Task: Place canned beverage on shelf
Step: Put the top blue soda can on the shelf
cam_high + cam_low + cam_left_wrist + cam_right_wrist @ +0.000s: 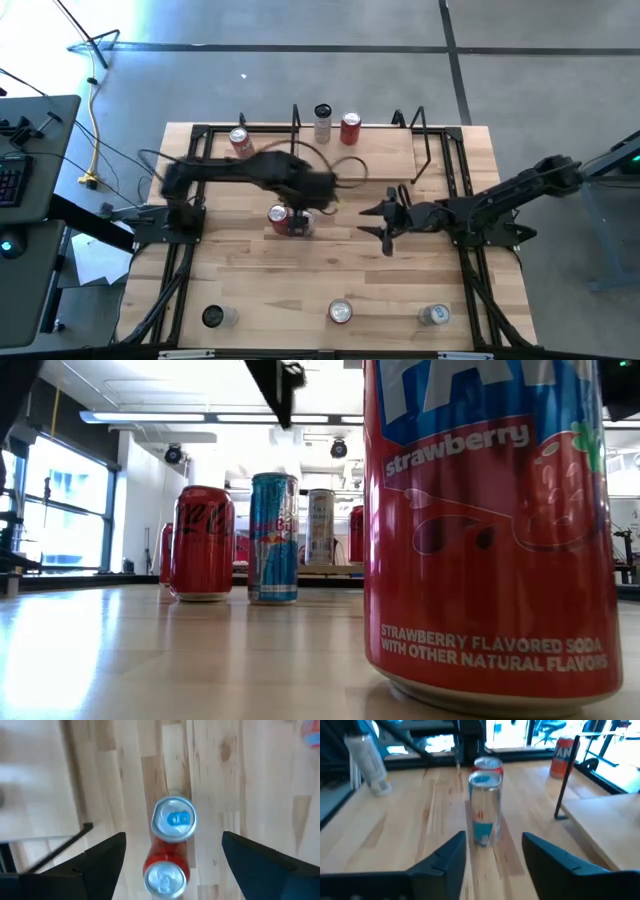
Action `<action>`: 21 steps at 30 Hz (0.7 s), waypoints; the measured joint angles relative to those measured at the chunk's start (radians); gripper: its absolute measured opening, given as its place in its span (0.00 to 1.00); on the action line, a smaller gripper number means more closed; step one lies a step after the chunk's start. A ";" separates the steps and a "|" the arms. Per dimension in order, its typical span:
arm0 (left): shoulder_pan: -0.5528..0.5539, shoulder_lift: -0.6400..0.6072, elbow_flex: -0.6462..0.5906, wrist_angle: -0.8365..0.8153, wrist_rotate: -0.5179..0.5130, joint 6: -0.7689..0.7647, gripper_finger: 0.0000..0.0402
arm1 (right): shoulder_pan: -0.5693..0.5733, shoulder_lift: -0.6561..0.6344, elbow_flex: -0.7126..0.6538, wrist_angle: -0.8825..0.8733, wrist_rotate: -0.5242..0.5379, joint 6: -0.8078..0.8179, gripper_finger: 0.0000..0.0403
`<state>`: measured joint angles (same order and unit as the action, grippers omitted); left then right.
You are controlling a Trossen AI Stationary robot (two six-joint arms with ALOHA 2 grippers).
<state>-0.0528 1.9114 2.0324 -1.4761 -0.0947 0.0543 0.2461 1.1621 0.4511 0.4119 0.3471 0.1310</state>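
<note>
A slim blue-and-silver can (301, 223) stands upright on the tabletop at mid-table, right beside a red can (278, 214). Both also show in the low view, the slim can (273, 538) and the red can (203, 543). My left gripper (174, 838) hovers open above them, pointing down, one finger on either side of the slim can's top (174, 819), touching nothing. My right gripper (494, 851) is open, well over the table to the right of the slim can (484, 810), pointing at it. The shelf (380, 148) with black rods stands at the far edge.
A silver can (322, 122) and two red cans (350, 126), (240, 140) stand at the shelf. Three more cans stand along the near edge: a dark-topped one (215, 316), a strawberry soda (490, 530) and another (433, 315). The shelf's upright rods (566, 777) rise near the right gripper.
</note>
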 joint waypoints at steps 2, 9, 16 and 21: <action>-0.005 -0.122 -0.144 0.104 -0.002 -0.029 0.75 | -0.026 0.029 0.000 0.060 -0.025 -0.013 0.50; -0.038 -0.602 -0.829 0.654 -0.034 -0.126 0.64 | -0.146 0.206 0.066 0.193 -0.201 0.050 0.65; -0.080 -1.012 -1.382 1.278 -0.085 -0.151 0.57 | -0.209 0.414 0.301 0.060 -0.292 0.059 0.71; -0.086 -1.196 -1.603 1.544 -0.131 -0.083 0.54 | -0.214 0.530 0.485 -0.140 -0.259 0.026 0.71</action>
<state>-0.1387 0.7150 0.4294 0.0676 -0.2255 -0.0284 0.0321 1.6921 0.9359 0.2715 0.0878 0.1570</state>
